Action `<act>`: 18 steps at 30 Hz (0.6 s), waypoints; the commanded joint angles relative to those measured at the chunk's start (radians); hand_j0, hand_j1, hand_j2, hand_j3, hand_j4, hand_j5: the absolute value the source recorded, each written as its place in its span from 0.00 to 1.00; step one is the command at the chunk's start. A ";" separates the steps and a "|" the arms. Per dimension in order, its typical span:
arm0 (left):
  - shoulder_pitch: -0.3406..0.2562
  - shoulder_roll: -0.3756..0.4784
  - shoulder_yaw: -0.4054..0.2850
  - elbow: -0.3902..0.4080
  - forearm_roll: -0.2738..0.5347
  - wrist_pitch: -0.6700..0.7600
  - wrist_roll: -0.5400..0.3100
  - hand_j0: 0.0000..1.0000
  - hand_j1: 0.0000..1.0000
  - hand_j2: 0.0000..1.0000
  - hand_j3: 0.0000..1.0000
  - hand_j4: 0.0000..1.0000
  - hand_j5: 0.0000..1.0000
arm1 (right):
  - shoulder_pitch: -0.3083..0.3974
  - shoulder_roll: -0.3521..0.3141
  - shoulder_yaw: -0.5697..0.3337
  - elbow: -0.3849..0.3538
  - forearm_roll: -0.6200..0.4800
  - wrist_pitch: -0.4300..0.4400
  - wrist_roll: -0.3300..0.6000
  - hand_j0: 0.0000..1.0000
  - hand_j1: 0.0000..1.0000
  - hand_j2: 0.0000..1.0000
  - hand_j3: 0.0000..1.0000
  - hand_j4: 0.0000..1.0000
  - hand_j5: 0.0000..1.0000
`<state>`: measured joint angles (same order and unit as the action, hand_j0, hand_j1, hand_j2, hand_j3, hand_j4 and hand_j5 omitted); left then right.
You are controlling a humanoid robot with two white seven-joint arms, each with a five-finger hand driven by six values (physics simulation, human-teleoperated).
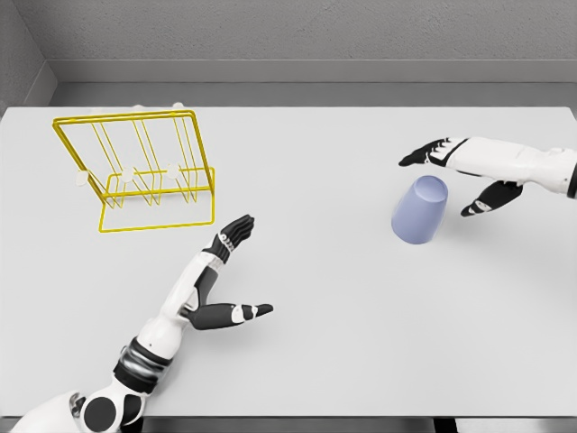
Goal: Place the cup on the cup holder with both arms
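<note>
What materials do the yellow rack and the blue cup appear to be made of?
Yellow rack: probably coated or painted metal wire, judging by its thin, straight, evenly glossy yellow rods. Blue cup: likely matte plastic or glazed ceramic, being opaque, smooth and uniformly pale blue; the render leaves this open.

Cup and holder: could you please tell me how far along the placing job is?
Nothing is done yet: the lavender cup stands on the table, far from the yellow wire cup holder. In hand: the open right hand hovers just beside the cup without gripping. Left: grasping, carrying across, and placing; the open left hand waits near the holder.
</note>
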<state>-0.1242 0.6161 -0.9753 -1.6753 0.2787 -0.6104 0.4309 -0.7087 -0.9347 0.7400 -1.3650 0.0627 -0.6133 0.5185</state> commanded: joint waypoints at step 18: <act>0.043 0.008 0.081 -0.072 -0.007 0.129 -0.073 1.00 1.00 1.00 1.00 1.00 1.00 | -0.018 0.051 0.025 0.023 0.035 0.002 0.020 1.00 1.00 1.00 1.00 1.00 1.00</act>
<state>-0.0782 0.6235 -0.9181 -1.7445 0.2727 -0.4805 0.3604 -0.7271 -0.8947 0.7647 -1.3511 0.0928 -0.6133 0.5368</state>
